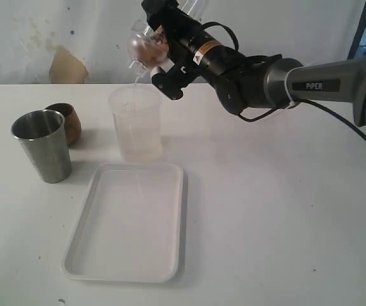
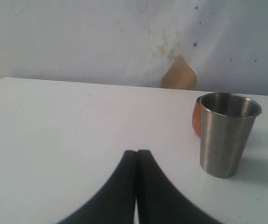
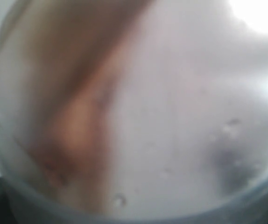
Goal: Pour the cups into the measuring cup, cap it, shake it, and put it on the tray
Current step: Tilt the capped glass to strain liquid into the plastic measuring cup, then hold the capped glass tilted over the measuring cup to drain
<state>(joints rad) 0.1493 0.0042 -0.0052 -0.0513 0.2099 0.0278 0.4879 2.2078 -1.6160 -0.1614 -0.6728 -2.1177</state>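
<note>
White table (image 1: 285, 210) filling the foreground, pale scuffed wall (image 1: 55, 25) rising behind the table's far edge, tan patch (image 1: 68, 65) on it just above the table, small blue specks (image 2: 195, 45) higher up, dark window frame (image 1: 363, 25) beyond the table's far right corner

Arm (image 1: 285, 80) and held container (image 1: 143, 44) overhang the plastic cup (image 1: 136, 124); table (image 1: 285, 217) right of tray (image 1: 129, 226) open

Upright steel tumbler (image 1: 41, 145) and copper cup (image 1: 69, 120) near white tray (image 1: 81, 224); clear cup (image 1: 145, 46) tilted aloft.
</note>
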